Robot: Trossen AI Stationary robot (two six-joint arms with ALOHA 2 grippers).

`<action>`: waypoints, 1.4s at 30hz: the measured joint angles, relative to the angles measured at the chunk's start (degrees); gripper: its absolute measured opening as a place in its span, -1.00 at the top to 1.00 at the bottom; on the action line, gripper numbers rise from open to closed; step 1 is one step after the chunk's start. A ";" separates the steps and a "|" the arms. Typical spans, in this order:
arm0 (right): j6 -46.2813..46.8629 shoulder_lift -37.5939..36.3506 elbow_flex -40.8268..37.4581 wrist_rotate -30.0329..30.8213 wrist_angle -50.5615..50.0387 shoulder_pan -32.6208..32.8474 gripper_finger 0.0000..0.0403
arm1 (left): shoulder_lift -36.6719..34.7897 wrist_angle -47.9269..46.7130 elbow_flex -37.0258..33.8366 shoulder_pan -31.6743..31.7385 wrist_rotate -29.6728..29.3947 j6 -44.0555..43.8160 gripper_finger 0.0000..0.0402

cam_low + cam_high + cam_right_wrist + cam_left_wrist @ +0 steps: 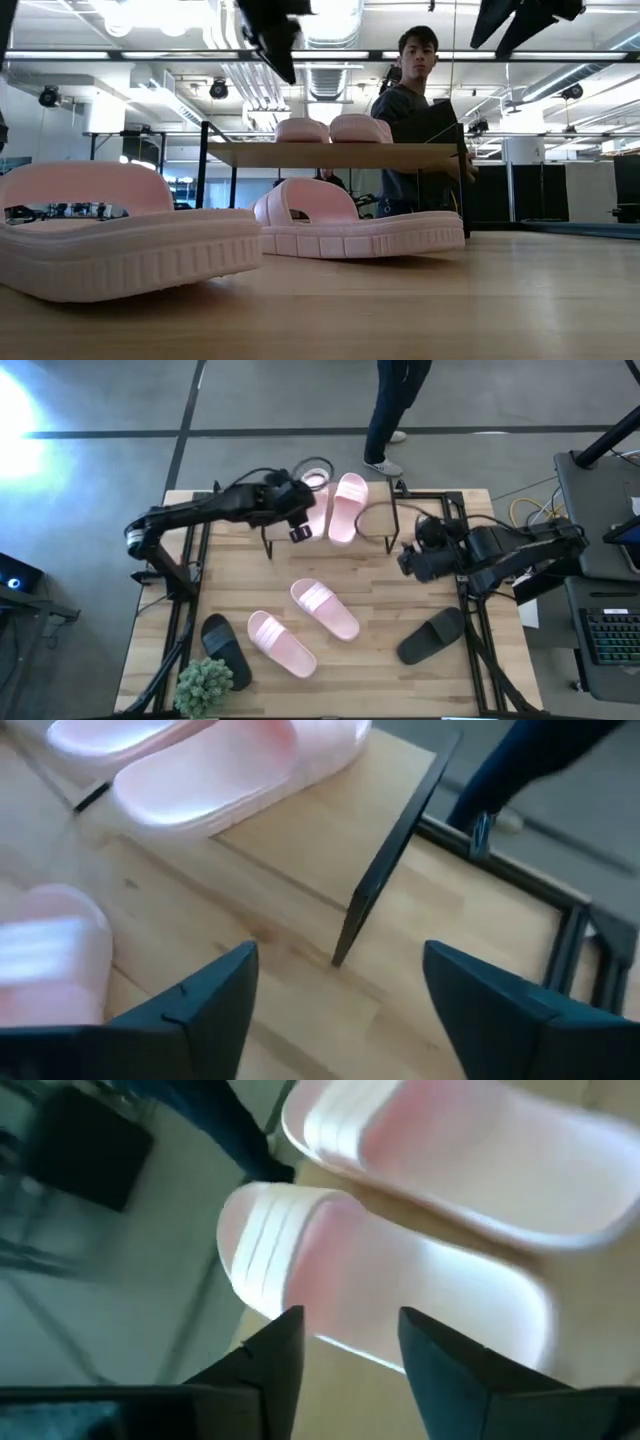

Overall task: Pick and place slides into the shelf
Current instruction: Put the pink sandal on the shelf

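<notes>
High view shows two pink slides (340,506) on the shelf (380,525) under my open, empty left gripper (300,525), right gripper (408,560) wide, so I'd pinch the next light, squashy one (324,608) by its strap.

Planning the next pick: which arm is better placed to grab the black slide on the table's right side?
Right. The right gripper hangs open beside that black slide; the left gripper is over the shelf.

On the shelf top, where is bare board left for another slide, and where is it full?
The shelf is bare on its right part, beside the two pink slides. Its left part is crowded: both slides lie there, with the left hand above them. The right hand is just off the bare end.
</notes>
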 joint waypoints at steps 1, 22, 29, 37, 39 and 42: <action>-1.92 0.00 0.15 -1.16 1.55 -2.49 -0.25 | -1.26 0.03 -0.56 0.36 1.02 -2.61 0.31; -33.46 18.17 3.85 -37.10 30.10 -46.56 0.95 | -1.93 3.06 -4.39 22.92 23.83 -9.36 0.97; -35.92 25.82 9.94 -37.06 29.50 -46.44 0.96 | 0.57 4.06 -4.39 28.52 31.29 -5.15 0.97; -37.36 30.69 15.04 -36.91 27.47 -46.48 0.96 | 3.55 4.04 -4.53 29.83 35.89 -1.03 0.97; -37.42 30.95 15.57 -37.70 27.72 -46.48 0.96 | 4.22 4.03 -4.53 29.83 37.34 -0.85 0.97; -37.78 30.95 16.14 -37.97 27.77 -46.32 0.96 | 5.03 4.05 -4.53 29.75 38.68 -0.82 0.97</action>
